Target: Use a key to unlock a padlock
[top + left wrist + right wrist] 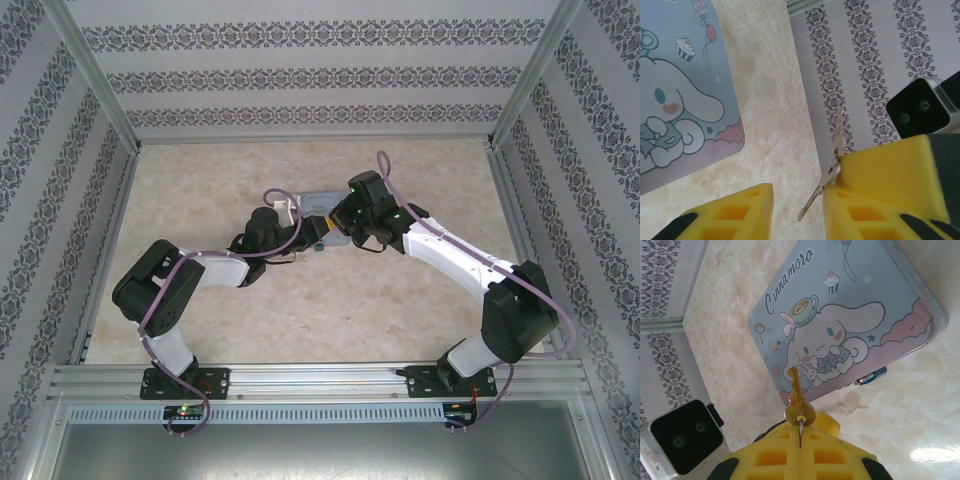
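The key [796,388] is a small brass piece standing up out of my right gripper [800,434], which is shut on its head end. The blade points at the tin's near edge. The padlock [871,376] is a tiny dark teal lock hanging at the front edge of the light-blue cartoon tin [850,305]. In the left wrist view the key [832,167] shows edge-on, pinched in the right gripper's yellow pads [890,165]. Its lower tip hangs between the fingers of my open left gripper [797,215]. From above, both grippers meet at the tin [322,205].
The tin lies flat on a pale marble-patterned table [300,310]. Patterned walls [300,80] and a metal frame [95,100] close in the table on three sides. The right wrist's black camera block [920,107] sits close to the left gripper.
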Robot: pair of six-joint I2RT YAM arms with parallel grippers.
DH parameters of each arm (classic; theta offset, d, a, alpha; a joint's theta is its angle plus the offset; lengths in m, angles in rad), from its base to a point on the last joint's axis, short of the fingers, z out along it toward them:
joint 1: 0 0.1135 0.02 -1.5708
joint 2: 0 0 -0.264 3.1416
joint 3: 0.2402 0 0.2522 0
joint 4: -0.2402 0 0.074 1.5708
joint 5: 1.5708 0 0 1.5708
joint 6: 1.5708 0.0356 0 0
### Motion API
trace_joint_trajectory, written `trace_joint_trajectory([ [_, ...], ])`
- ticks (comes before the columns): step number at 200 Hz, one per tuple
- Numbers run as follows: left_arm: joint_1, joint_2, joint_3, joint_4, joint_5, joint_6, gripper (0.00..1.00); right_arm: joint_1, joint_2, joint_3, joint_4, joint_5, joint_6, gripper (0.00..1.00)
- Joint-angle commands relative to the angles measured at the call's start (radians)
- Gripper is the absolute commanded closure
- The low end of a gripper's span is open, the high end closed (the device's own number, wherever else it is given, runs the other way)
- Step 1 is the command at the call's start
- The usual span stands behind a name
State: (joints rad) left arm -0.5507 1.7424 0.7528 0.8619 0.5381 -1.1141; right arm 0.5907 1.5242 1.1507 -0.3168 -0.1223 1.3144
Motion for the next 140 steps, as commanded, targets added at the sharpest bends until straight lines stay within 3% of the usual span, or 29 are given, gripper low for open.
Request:
trace_joint_trajectory([
  [1, -0.017, 0.014, 0.030, 0.048, -0.013, -0.003, 0.71, -0.009, 0.004, -0.013, 0.009, -0.016, 0.013, 1.00],
  [36, -0.018, 0.025, 0.038, 0.051, -0.017, -0.006, 0.78, -0.009, 0.004, -0.019, 0.007, -0.018, 0.013, 1.00],
  [99, -0.019, 0.023, 0.041, 0.056, -0.010, -0.006, 1.00, -0.009, 0.004, -0.025, 0.007, -0.013, 0.014, 1.00],
  [140, -0.018, 0.014, 0.034, 0.057, -0.014, -0.002, 1.00, -0.011, 0.007, -0.024, 0.006, -0.011, 0.016, 1.00],
])
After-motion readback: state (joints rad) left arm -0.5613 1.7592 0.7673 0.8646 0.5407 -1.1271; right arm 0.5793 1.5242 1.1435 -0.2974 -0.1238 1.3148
